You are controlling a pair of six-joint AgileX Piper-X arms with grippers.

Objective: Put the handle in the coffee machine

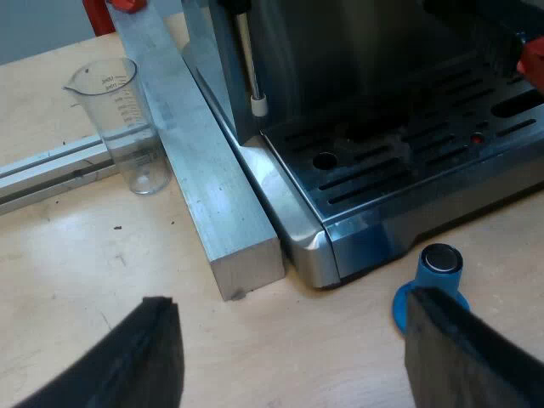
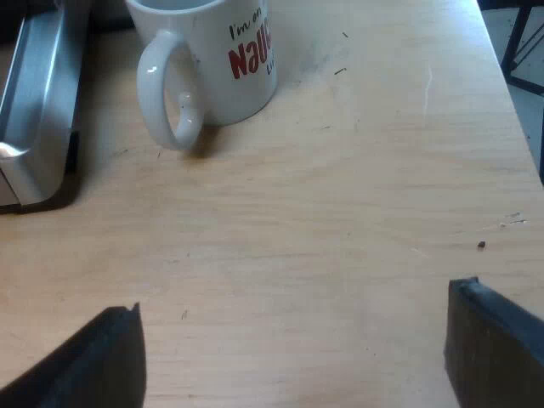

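Observation:
The espresso machine [image 1: 382, 110] stands on the wooden table, its slotted drip tray [image 1: 408, 161] facing me. A red end [image 1: 533, 64] of the holder's handle shows at the machine's front, over the tray. My left gripper [image 1: 297, 357] hovers open above the table near the tray's corner, nothing between its fingers. A blue tamper [image 1: 435, 280] stands on the table close to one left finger [image 1: 467, 357]. My right gripper [image 2: 293, 357] is open over bare wood, a short way from a white mug [image 2: 212, 59] with red lettering. A corner of the machine [image 2: 34, 110] lies beside the mug.
A measuring glass [image 1: 127, 119] stands by an aluminium bar [image 1: 200, 161] that lies along the machine's side. A metal rail [image 1: 51, 166] runs behind the glass. The steam wand [image 1: 252, 76] hangs over the tray. The table's edge [image 2: 510, 93] is near the right gripper.

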